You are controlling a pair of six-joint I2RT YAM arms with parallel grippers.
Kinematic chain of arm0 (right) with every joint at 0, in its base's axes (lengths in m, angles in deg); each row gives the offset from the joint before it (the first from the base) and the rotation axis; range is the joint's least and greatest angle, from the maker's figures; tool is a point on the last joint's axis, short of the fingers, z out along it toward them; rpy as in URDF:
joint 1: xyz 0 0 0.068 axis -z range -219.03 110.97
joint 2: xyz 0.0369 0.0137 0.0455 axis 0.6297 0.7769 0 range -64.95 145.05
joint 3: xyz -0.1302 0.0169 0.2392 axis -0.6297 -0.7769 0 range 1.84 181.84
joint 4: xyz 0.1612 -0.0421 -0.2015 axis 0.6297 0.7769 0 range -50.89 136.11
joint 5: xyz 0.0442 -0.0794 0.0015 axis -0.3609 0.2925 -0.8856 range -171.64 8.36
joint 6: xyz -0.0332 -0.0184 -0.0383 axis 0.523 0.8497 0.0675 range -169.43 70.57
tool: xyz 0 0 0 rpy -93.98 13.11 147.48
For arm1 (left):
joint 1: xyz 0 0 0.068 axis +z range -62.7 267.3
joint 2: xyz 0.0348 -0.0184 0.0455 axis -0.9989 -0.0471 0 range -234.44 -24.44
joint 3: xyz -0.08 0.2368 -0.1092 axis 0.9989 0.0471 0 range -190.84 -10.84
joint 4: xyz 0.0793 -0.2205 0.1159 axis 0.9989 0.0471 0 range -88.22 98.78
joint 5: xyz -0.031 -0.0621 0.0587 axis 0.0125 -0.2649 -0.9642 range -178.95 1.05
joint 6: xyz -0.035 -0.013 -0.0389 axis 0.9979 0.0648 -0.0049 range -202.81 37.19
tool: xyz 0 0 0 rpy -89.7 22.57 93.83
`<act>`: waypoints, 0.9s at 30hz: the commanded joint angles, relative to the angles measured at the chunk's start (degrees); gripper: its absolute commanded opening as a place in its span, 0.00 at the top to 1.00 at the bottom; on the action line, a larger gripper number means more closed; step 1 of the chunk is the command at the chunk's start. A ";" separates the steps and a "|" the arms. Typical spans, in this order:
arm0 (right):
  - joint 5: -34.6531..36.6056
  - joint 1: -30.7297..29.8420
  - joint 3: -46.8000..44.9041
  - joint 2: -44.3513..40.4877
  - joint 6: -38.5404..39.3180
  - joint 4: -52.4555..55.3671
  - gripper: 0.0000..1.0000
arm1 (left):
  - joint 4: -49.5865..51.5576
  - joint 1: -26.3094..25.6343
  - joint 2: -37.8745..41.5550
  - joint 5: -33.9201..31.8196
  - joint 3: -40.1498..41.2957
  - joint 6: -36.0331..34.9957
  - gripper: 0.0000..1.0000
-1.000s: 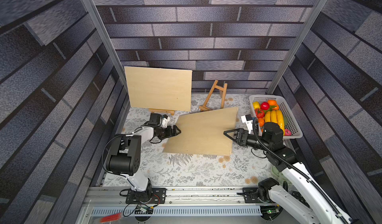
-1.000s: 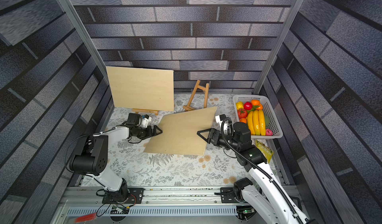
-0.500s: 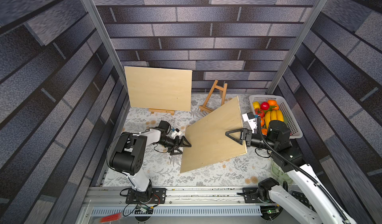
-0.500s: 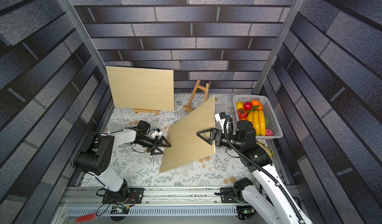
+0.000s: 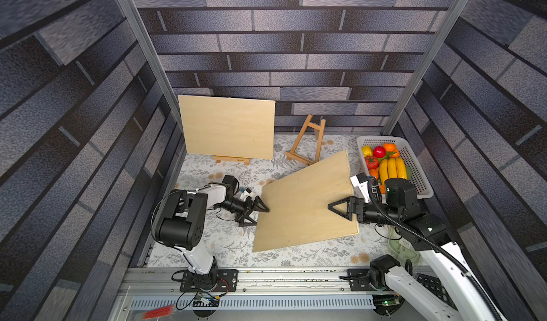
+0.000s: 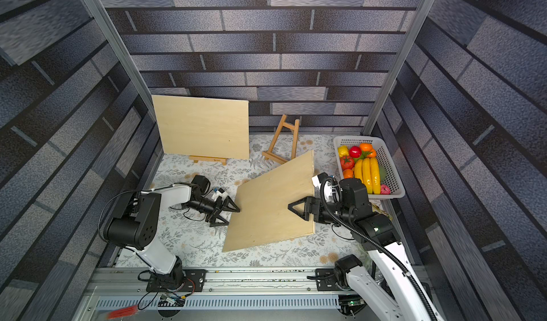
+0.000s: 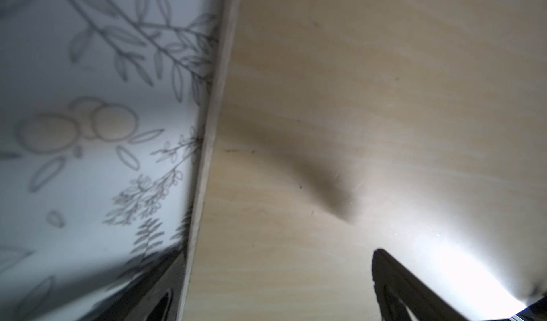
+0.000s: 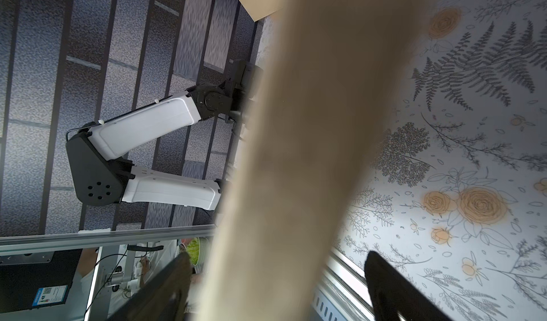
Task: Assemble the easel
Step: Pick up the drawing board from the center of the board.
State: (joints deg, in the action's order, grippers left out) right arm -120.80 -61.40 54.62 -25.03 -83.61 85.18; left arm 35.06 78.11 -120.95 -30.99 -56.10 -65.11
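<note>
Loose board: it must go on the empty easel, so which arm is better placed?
Right, probably: the right gripper straddles the board edge nearer the easel; the left gripper is at the far edge.

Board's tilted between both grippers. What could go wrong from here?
1. The left gripper and right gripper only straddle the tilted board with open jaws, unclamped, so it could slip and drop.
2. Its far corner sits close to the empty easel and might knock it over.

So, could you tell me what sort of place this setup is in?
Probably a lab robot cell, not a real room: printed brick wall panels on aluminium posts, and a floral-covered table.
</note>
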 commanded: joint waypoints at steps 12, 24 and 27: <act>-4.97 -0.45 -1.40 -2.85 -4.07 2.14 0.40 | 3.22 -0.40 -3.52 -0.57 0.61 -2.75 0.00; 1.41 -0.13 12.58 4.45 5.35 22.87 0.38 | 3.90 0.59 -5.00 -2.10 -0.62 -3.78 0.00; -0.49 -0.04 14.37 4.03 5.91 21.95 0.26 | 3.67 0.63 -5.09 -2.04 -0.54 -3.78 0.00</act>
State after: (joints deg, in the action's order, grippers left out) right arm -118.17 -61.16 65.92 -20.55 -80.26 105.77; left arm 38.08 78.79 -124.03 -28.22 -57.19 -66.36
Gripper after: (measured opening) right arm 0.722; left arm 0.998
